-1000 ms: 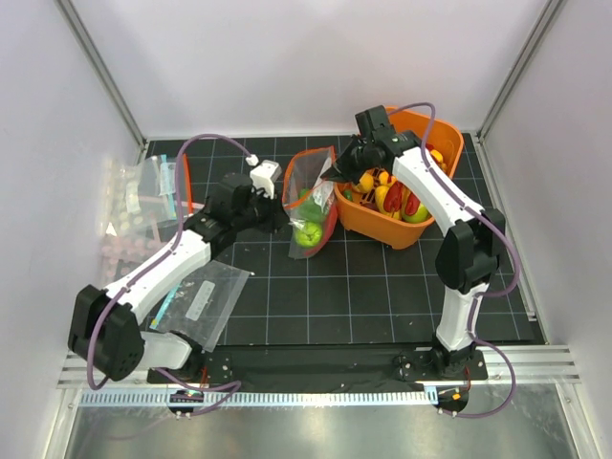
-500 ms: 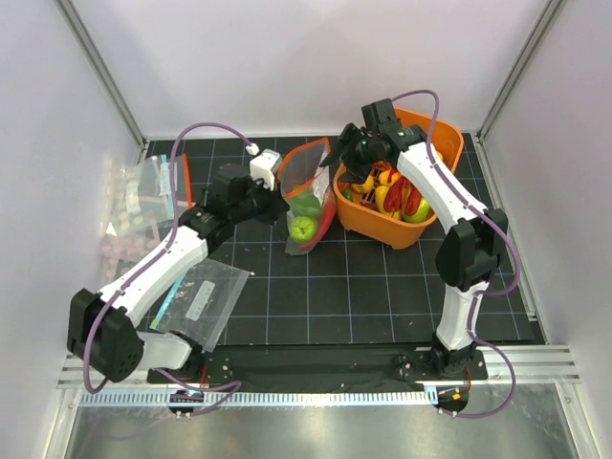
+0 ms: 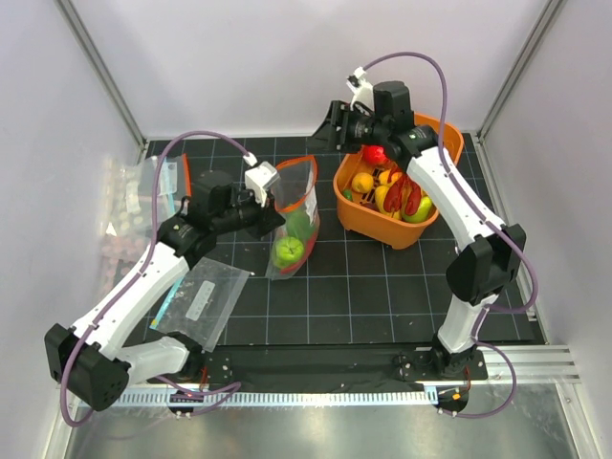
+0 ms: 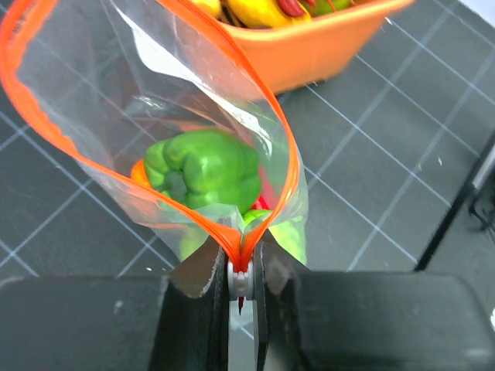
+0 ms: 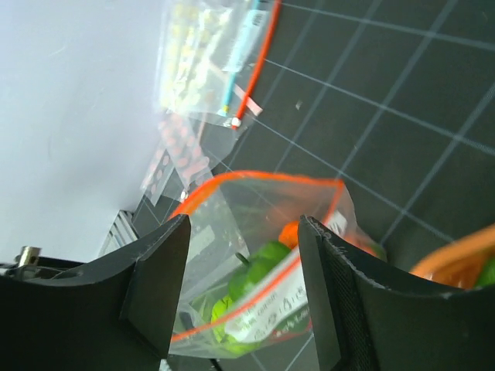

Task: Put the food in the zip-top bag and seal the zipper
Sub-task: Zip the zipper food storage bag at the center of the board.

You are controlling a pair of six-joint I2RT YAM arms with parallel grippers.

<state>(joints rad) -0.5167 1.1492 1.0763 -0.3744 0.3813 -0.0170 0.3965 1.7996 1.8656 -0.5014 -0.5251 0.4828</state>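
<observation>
The zip-top bag hangs open-mouthed over the mat, left of the basket. My left gripper is shut on one end of its orange-red zipper, the strip pinched between the jaws of that gripper. Inside the bag lie pieces of food: a green pepper, a lime-green fruit and something orange. More food fills the orange basket. My right gripper hovers open and empty above the bag, its fingers spread apart.
Spare clear bags lie against the left wall, one with a teal edge. Another flat clear bag lies on the mat near the left arm's base. White walls enclose the black grid mat.
My right gripper has opened, let go of the bag's mouth and risen up and back. The left gripper has drawn the bag a little left, away from the basket.
</observation>
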